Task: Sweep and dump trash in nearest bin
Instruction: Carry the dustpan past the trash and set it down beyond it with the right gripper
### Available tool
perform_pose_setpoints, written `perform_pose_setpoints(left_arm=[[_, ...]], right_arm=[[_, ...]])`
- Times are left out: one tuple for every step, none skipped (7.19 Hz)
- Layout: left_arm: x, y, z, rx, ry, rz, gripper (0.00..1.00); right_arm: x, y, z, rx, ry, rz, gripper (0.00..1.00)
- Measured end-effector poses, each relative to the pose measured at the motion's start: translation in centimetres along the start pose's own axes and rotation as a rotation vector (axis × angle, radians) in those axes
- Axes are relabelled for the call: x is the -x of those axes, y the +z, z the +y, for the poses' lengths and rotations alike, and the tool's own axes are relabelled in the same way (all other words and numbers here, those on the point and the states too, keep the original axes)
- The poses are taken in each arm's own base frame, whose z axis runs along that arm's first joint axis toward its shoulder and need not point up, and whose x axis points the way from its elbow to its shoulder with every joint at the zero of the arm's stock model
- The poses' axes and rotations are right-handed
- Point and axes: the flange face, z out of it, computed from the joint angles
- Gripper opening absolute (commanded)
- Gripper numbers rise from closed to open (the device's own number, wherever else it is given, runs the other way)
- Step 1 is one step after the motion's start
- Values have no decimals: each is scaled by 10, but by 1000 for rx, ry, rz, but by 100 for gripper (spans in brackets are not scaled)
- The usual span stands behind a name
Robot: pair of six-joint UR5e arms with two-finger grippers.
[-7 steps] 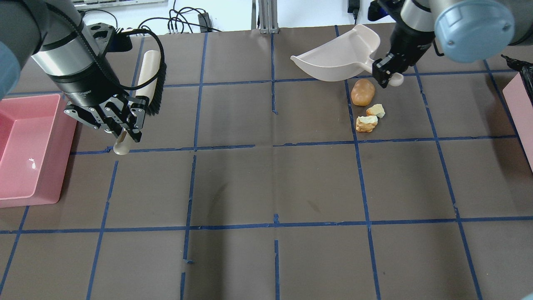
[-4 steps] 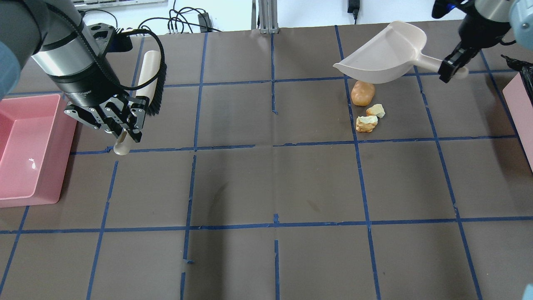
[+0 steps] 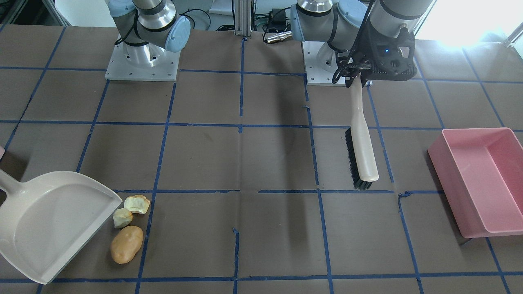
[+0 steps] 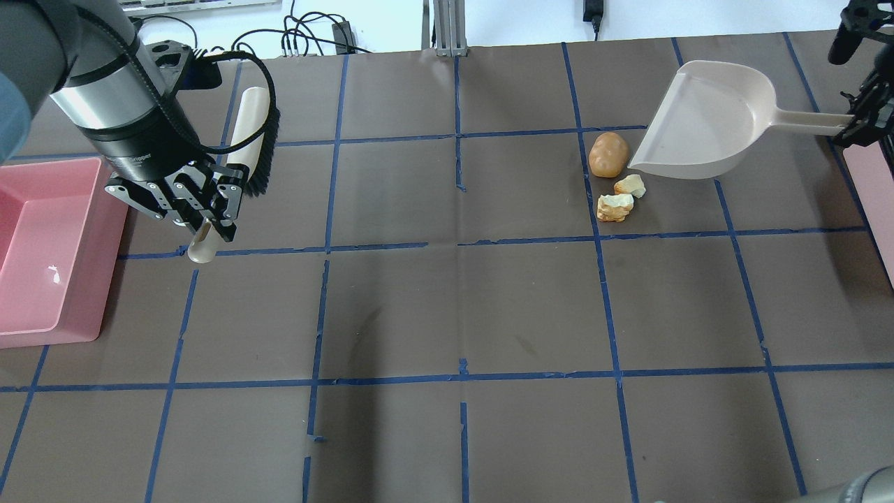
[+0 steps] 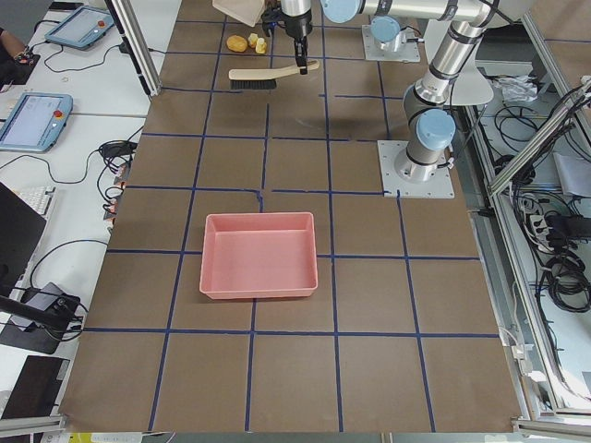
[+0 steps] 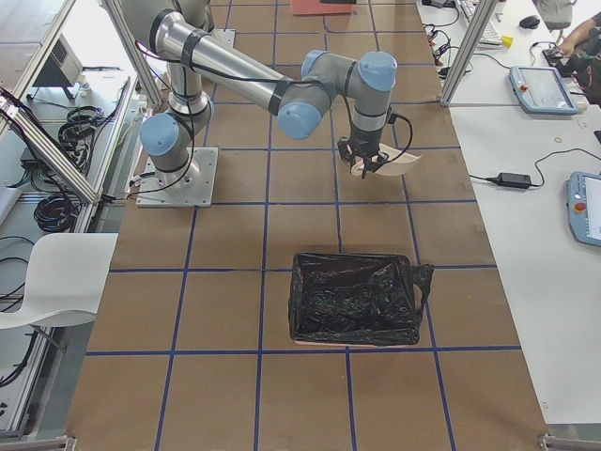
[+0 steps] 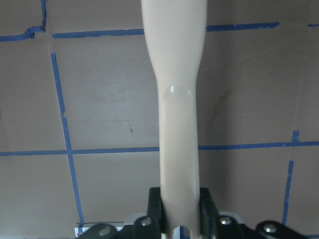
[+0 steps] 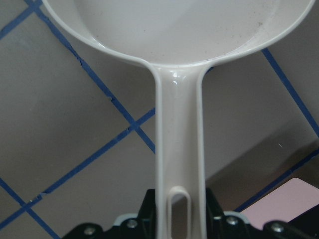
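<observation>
- Two things run off the frame in the overhead view. The right gripper (image 4: 858,126) is cut by the upper right edge. The bin (image 4: 878,202) is only a pale pink sliver down the right edge, just below that gripper.
- Seen from the right wrist, its jaws are clenched on the slotted handle of the dustpan (image 4: 705,126), and a rounded pink corner of the bin sits at the lower right.
- At the upper left of the overhead view, the left gripper (image 4: 204,229) has its jaws clamped on the handle of the brush (image 4: 249,129). The handle's rounded tip pokes out below them.
- The dustpan is smooth cream plastic, a wide scoop with a straight lip. I cannot tell whether that lip rests on the tabletop (image 4: 461,300).
- The brush has a cream back and stiff black bristles along one side.
- Trash lies just beside the lip: a tan potato-shaped lump (image 4: 608,154), a small pale scrap (image 4: 631,185) and a larger ragged scrap (image 4: 614,207).
- The tabletop is matte brown, gridded with fraying blue tape (image 4: 461,377). Brush and trash are well apart.
- A pink tub (image 4: 108,258), glossy and rectangular, is cut by the left edge, near the left gripper.
</observation>
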Motion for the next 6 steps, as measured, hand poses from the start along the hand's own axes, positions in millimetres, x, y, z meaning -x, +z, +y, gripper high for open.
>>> perform_pose_setpoints(left_arm=[[0, 0, 0, 1, -1, 1, 1], [0, 1, 0, 2, -3, 1, 1], [0, 1, -1, 2, -2, -1, 1], [1, 1, -1, 4, -1, -5, 0], [1, 1, -1, 5, -1, -11, 0], [2, 2, -2, 6, -1, -16, 0]], right_arm=[[-9, 15, 6, 16, -112, -8, 0], [-17, 27, 13, 24, -219, -18, 0], [-24, 36, 20, 26, -309, -24, 0], [-31, 43, 24, 24, -380, -29, 0], [-38, 50, 29, 20, -415, -32, 0], [-45, 61, 33, 13, -427, -35, 0]])
